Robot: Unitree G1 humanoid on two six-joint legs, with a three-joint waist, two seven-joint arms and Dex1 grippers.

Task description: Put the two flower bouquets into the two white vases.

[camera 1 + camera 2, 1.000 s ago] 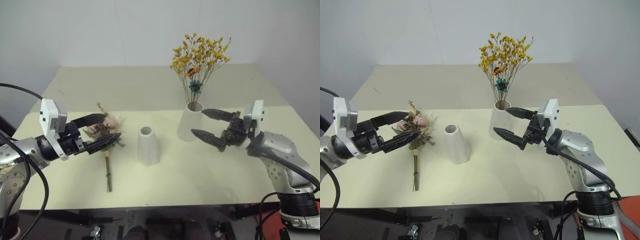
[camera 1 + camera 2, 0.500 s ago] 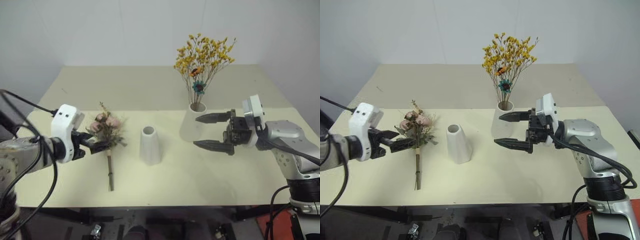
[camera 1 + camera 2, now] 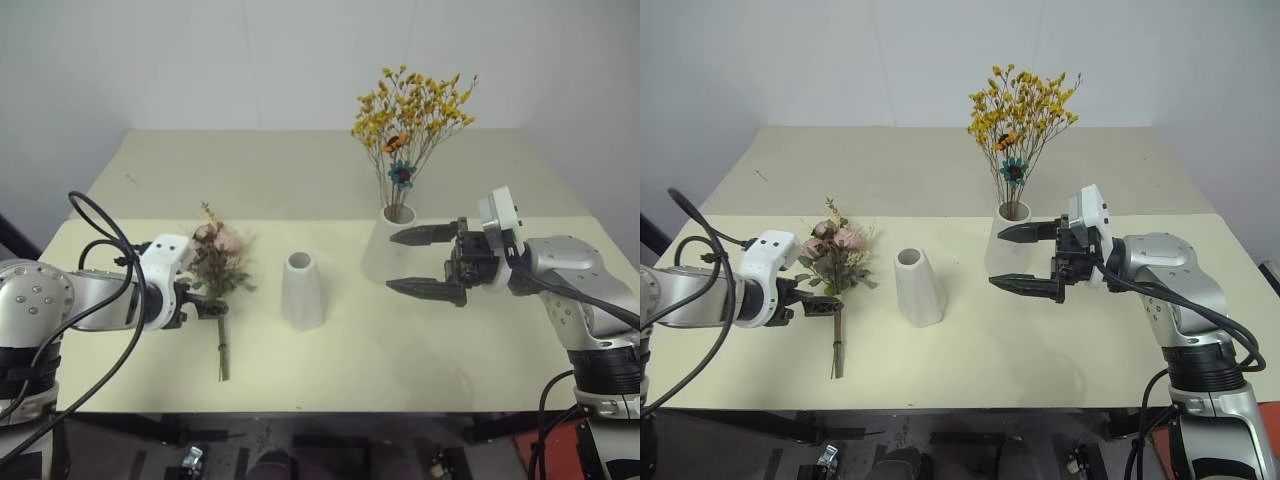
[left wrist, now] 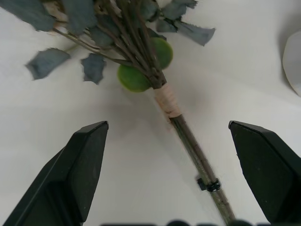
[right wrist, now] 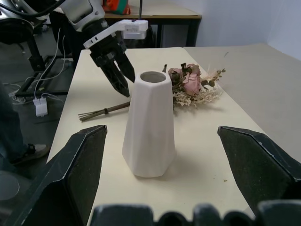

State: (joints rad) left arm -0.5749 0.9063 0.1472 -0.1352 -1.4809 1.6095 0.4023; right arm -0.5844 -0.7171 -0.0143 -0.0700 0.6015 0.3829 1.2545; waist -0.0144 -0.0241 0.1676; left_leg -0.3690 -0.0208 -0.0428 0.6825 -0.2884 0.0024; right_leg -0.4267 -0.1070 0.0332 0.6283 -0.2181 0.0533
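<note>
Pink rose bouquet (image 3: pixel 220 262) is lying left of the cone vase (image 3: pixel 301 291), open left hand (image 4: pixel 164 181) straddling its stem; open right hand (image 3: pixel 425 264) is hovering empty right of it.

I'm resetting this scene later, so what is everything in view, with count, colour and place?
Table: one, pale cream, carrying all the items.
Pink rose bouquet: one, pink heads with grey-green leaves and a brown stem, lying flat on the table's left part.
Small cone vase: one, white, upright at the table's middle, nothing in it.
Taller vase: one, white, upright right of the cone vase.
Yellow bouquet: one, yellow-orange with a teal flower, standing in the taller vase.
Left end effector: one, black fingers, open, straddling the rose bouquet's stem.
Right end effector: one, black fingers, open, in front of the taller vase.
</note>
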